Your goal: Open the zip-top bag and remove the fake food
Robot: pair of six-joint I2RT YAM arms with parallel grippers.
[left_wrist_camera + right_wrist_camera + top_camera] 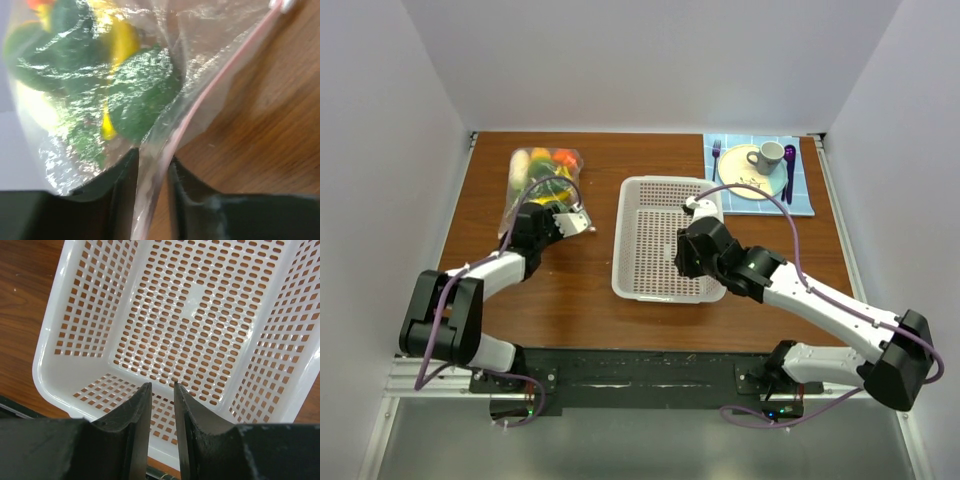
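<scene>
In the left wrist view, the left gripper (152, 200) has a finger on each side of the bag (210, 60) at its pink-strip edge. Crinkled film fills the narrow gap between them, which are still closing and do not yet pinch the bag. The food (140, 95), green and yellow shapes, is all behind the plastic. The strip runs unbroken toward a small white piece at the top of the view, so the mouth looks shut, though I cannot be sure. Bare table (265, 140) shows to the right. In the right wrist view, the right gripper (162, 410) hangs over the near wall of the basket (50, 340), fingers a narrow slit apart with nothing between them. No food lies in the part of the basket that shows. In the top view, the bag lies near the table's far-left corner with the left arm reaching its near end. The basket sits mid-table under the right arm, and its visible floor holds nothing. My judgement is that the task has barely begun. One hold on the bag is just being made, but the mouth is not yet parted and every piece is left to take out.
</scene>
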